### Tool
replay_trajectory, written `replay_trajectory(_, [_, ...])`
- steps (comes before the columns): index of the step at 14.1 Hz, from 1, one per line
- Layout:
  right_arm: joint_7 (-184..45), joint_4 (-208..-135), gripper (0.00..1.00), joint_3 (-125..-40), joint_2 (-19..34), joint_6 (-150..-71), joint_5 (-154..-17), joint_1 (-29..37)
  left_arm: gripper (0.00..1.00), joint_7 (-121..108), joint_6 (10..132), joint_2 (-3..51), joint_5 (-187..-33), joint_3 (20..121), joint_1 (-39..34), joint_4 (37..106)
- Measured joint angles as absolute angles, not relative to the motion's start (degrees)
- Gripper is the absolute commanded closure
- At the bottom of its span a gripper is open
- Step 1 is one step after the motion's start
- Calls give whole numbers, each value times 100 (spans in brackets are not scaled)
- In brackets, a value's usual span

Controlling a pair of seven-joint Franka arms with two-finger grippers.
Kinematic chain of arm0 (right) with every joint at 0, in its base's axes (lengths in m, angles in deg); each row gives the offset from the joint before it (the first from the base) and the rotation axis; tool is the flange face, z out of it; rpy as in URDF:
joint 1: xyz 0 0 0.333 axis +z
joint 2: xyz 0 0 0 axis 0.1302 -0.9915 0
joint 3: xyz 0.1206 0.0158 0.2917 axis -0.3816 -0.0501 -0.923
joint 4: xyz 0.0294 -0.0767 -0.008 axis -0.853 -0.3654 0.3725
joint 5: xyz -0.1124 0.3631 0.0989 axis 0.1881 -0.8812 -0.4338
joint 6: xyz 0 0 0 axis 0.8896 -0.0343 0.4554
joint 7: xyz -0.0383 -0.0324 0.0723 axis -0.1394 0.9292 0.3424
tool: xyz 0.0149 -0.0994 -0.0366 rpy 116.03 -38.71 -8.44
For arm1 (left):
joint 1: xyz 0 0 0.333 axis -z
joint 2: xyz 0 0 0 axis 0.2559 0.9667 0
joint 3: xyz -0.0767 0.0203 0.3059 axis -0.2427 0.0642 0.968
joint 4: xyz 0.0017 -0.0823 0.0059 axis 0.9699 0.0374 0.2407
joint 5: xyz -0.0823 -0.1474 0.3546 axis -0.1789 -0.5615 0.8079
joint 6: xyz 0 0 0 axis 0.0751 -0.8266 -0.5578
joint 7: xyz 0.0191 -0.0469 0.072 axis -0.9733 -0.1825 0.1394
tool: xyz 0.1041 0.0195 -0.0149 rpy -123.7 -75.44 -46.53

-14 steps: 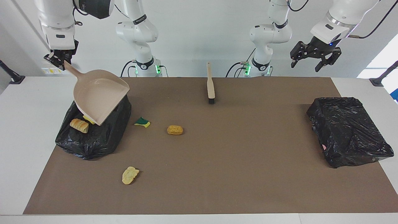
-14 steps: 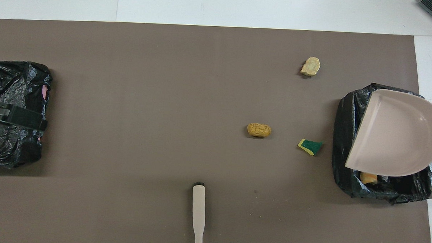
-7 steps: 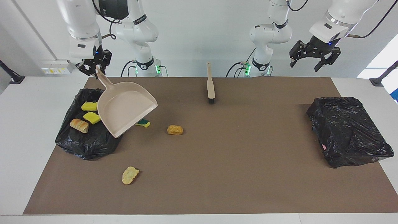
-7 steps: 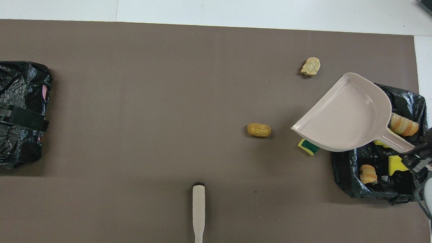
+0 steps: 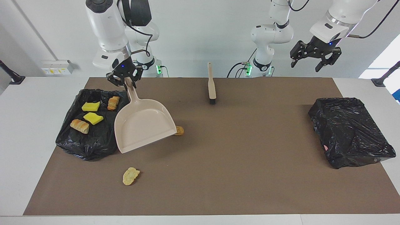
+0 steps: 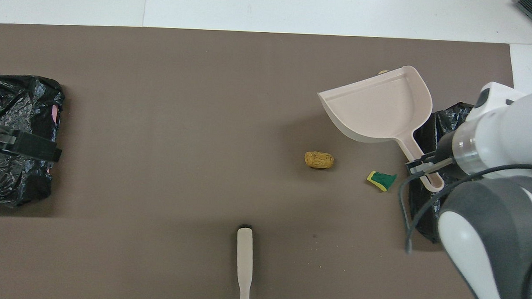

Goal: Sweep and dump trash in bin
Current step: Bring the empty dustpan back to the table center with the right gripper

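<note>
At the right arm's end of the desk, four scraps lie in the bin (image 5: 93, 147); three remain on the mat (image 5: 250, 187). The right gripper (image 5: 125, 82) has jaws pinching the dustpan (image 5: 142, 126) handle, raised above the green-and-yellow sponge piece (image 6: 382, 180). The brush (image 5: 212, 86) lies untouched. Over the second bin (image 5: 350, 134), the left gripper (image 5: 312, 61) waits, jaws spread.

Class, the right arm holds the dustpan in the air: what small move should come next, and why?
Probably lower the dustpan onto the mat near the round nugget. The right gripper grips its handle, the pan looks empty, and the nugget, a green-and-yellow sponge piece and a pale lump lie unswept. The left gripper waits open.
</note>
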State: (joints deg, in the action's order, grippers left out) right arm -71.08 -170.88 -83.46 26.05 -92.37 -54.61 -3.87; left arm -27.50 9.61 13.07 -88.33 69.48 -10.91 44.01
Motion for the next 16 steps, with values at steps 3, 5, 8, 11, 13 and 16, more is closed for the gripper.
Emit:
replay_trajectory(3, [-8526, -17088, 100, -8357, 2242, -9855, -5479, 249, 0, -2750, 961, 1307, -8833, 6954, -1110, 4401])
replay_trajectory(5, [-9070, -17087, 100, -8359, 1998, -10172, -5478, 632, 0, -2750, 961, 1307, -8833, 6953, -1114, 4401])
replay_trajectory(8, [-9901, -17059, 100, -8359, 1569, -10800, -5429, 1158, 0, -2750, 961, 1307, -8833, 6953, -1116, 4401])
replay_trajectory(11, [-10744, -16833, 100, -8354, 1073, -10992, -5108, 1672, 0, -2750, 961, 1307, -8833, 6953, -1117, 4401])
replay_trajectory(13, [-11314, -16600, 100, -8350, 691, -11122, -4837, 1936, 0, -2748, 961, 1307, -8833, 6953, -1119, 4401])
replay_trajectory(16, [-12092, -16153, 100, -8329, 17, -11340, -4446, 2336, 0, -2746, 955, 1306, -8832, 6964, -1134, 4401])
